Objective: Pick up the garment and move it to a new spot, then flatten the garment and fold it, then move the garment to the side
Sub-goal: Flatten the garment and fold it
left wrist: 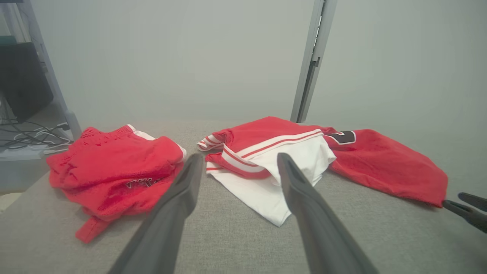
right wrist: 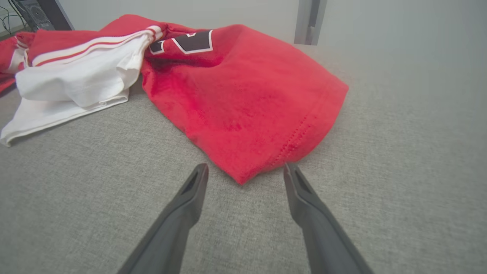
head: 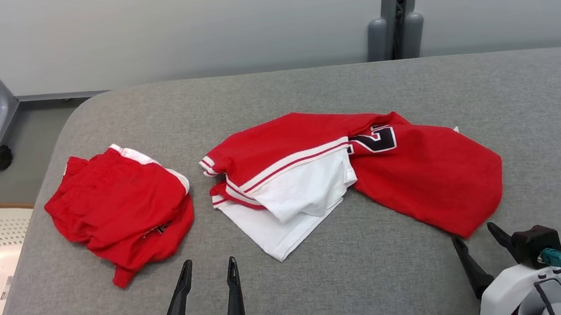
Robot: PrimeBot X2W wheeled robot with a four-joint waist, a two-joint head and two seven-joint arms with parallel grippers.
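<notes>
The crumpled red-and-white jersey with a black number (head: 349, 169) lies unflattened on the grey fabric tabletop (head: 334, 294), so the task looks barely begun. Left of the jersey sits a bundled red garment (head: 121, 209), possibly one already folded. The left claw (head: 209, 262) and right claw (head: 473, 233) stand apart and empty, just short of the jersey's near edge. Bare tabletop lies right of the jersey and beyond it.

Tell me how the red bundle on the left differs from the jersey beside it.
The bundle is bunched into a compact heap; the jersey sprawls wider. The bundle is nearly all red with a thin white stripe; the jersey shows a large white part and a black number. Both are red, crumpled and lie apart on the gray surface.
</notes>
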